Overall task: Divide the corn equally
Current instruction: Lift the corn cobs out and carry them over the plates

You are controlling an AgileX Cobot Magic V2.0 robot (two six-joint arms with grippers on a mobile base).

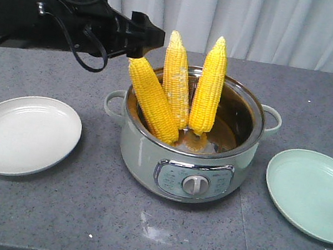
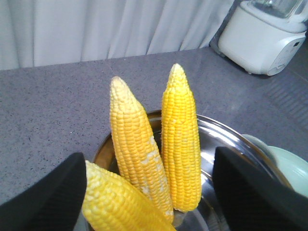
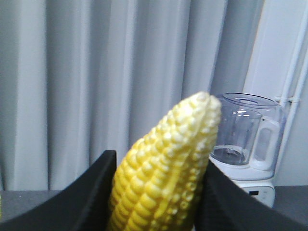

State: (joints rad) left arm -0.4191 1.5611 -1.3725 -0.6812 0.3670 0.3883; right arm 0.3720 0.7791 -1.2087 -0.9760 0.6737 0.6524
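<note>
Clamping corn cob (image 3: 169, 144) in my right gripper (image 3: 161, 163), lower centre of right wrist frame. Three other cobs (image 1: 209, 87) stand in pot (image 1: 149, 154), frame centre. My left gripper (image 1: 149, 43) gapes at leaning cob (image 1: 153, 102) tip. Likely stiff, hefty, slick: take below taper.

Bright, even light; soft shadows

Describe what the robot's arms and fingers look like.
The left arm is matte black and boxy, with thin black cables looping loose beside it. The left fingers are broad, black, finely textured wedges. The right fingers are likewise black with curved inner edges. No markings are visible.
</note>
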